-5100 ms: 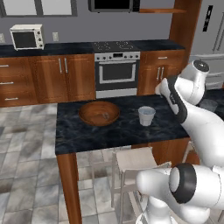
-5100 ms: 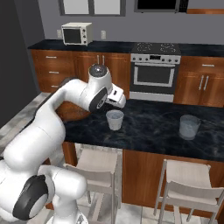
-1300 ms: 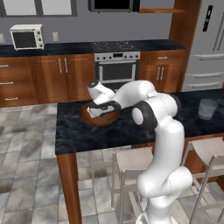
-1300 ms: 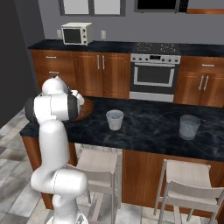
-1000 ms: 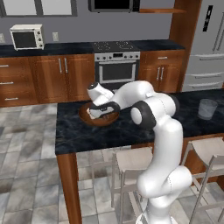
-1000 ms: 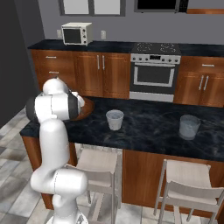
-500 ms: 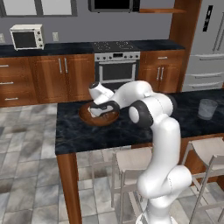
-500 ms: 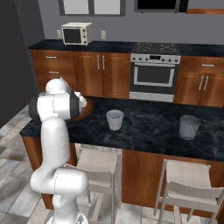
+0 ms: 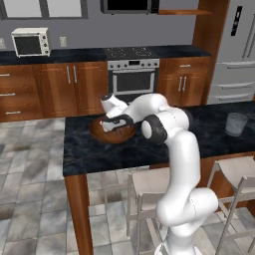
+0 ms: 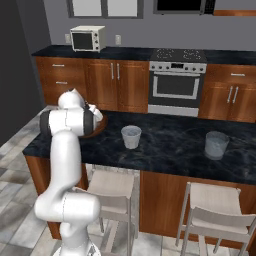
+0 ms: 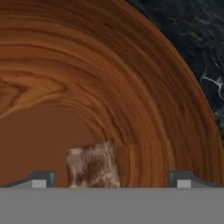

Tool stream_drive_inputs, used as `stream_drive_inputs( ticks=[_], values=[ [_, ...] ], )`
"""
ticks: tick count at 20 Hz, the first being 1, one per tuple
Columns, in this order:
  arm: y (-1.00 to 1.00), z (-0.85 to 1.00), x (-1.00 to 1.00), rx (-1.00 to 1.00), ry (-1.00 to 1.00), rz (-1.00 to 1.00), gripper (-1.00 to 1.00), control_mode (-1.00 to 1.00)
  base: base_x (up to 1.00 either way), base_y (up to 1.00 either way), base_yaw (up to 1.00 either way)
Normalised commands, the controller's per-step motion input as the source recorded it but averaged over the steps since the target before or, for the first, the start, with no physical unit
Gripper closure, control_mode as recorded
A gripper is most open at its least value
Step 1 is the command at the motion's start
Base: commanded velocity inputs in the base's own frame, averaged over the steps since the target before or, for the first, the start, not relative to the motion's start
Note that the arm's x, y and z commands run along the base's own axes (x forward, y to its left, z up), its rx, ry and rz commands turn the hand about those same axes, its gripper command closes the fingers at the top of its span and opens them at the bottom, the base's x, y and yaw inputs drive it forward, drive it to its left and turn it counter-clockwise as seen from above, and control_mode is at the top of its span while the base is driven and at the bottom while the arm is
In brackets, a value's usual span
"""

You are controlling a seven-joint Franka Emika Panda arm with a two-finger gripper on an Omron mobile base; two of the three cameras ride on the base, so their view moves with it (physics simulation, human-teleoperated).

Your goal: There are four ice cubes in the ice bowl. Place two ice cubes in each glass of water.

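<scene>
The hand (image 11: 111, 179) is down inside the wooden bowl (image 11: 144, 100), and its two fingers are spread wide with nothing pinched. One ice cube (image 11: 92, 165) sits on the bowl's floor between the fingers, closer to one of them. The bowl (image 9: 102, 133) rests on the dark tabletop (image 9: 79, 152).

To do this step well, I think the hand should slide a little so the cube is in the middle. Then it should go lower and press the fingers together gently, so the slippery cube does not pop out.

The hand view shows the cube up close, which the other views cannot. The right base view shows both glasses: one glass (image 10: 131, 136) near the bowl and the other glass (image 10: 217, 144) well apart from it. There the arm blocks most of the bowl.
</scene>
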Motion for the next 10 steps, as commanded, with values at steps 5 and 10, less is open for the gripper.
stream_drive_inputs(
  ticks=[5, 10],
  values=[
    [0.09, -0.26, 0.22, 0.00, 0.00, 0.00, -1.00, -1.00, 0.00, 0.00, 0.00],
    [0.08, -0.28, 0.07, 0.00, 0.00, 0.00, -1.00, -1.00, 0.00, 0.00, 0.00]
  ],
)
